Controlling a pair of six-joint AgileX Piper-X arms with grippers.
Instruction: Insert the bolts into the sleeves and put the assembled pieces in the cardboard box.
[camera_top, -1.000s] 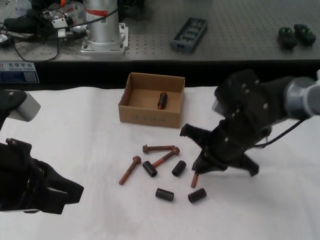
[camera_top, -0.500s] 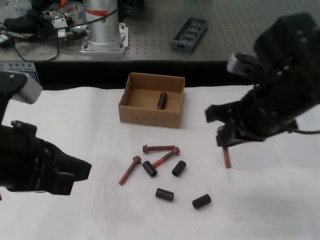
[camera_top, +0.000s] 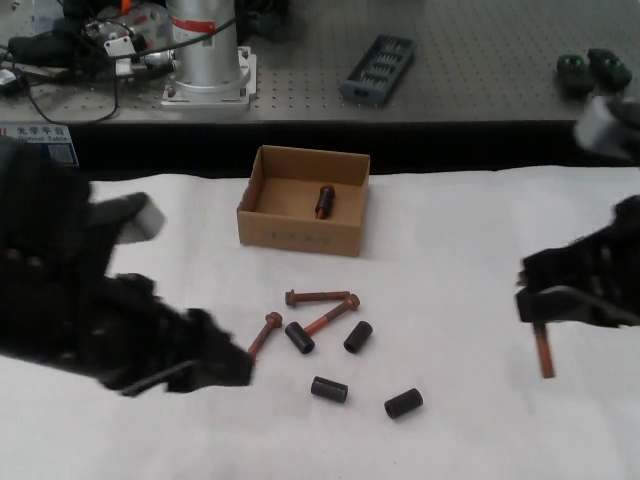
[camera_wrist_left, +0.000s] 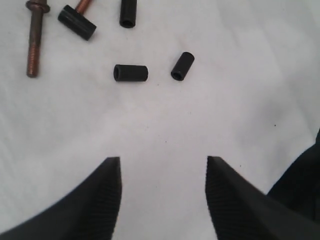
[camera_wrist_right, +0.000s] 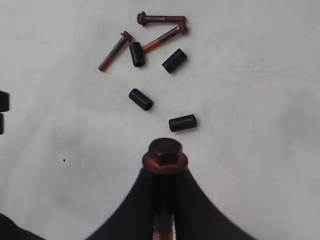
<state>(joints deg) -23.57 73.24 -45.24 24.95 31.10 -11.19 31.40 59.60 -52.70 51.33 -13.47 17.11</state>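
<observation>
- Your right wrist view is showing you the grip itself. The right claw (camera_wrist_right: 165, 172) is closing its two fingers on a bolt (camera_wrist_right: 165, 156), pinching the shank just under the hexagonal head.
- The high view is giving you the rest of that bolt. It is hanging below the claw with its threaded end down, over the white cloth (camera_top: 470, 300) at the right side, well apart from the pile.
- Your left wrist view is showing the left claw (camera_wrist_left: 163, 162) standing open with nothing between its fingers. It is looking down on bare cloth, with the sleeves (camera_wrist_left: 130, 73) lying a little beyond its tips.
- In the high view that claw is sitting at the left edge of the pile.
- The cardboard box (camera_top: 300, 235) is sitting at the far side of the cloth. It is holding one assembled piece (camera_top: 325, 200), a bolt in a dark sleeve, lying on the floor of the box.
- Three loose bolts (camera_top: 318, 296) and four sleeves are lying on the cloth just near of the box, between your two arms.
- Compared with a second ago, the right claw is now well right of the pile, having lifted the bolt off the cloth and carried it away.
- The left arm is moving in from the left edge and is now reaching the pile.
</observation>
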